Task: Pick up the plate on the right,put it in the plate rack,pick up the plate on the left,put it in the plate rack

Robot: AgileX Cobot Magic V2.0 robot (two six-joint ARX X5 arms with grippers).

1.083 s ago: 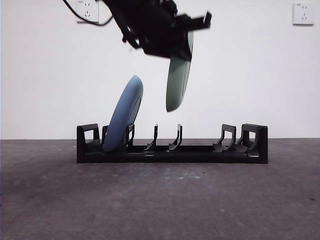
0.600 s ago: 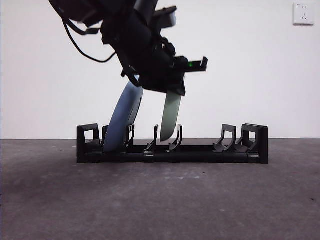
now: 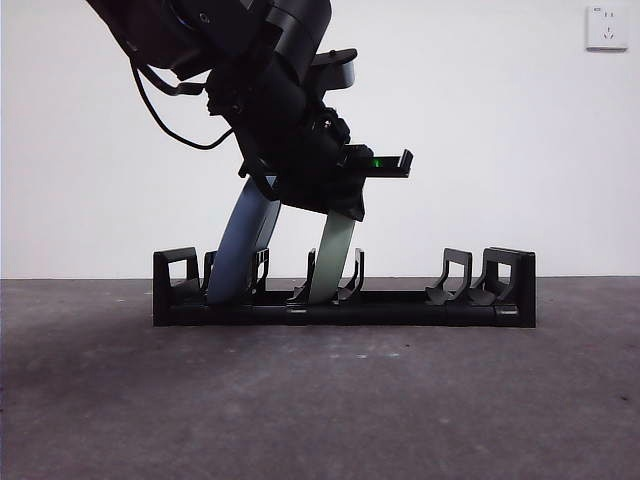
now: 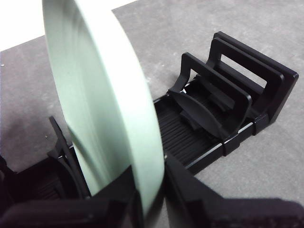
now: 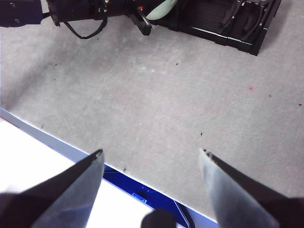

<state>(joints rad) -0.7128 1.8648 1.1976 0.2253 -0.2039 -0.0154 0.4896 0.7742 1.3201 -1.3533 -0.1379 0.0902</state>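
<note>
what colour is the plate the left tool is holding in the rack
Pale green plate, clearest in the left wrist view, held by the left tool.

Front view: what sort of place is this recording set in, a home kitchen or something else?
Most likely a lab test bench, not a kitchen. A bare white wall with a wall socket, a plain grey table, and only the plate rack with a blue plate and the green plate held by the left gripper.

Green plate (image 3: 333, 258) top hidden behind left gripper (image 3: 335, 205); blue plate (image 3: 243, 250) upper edge covered too; arm cropped at frame top.
</note>
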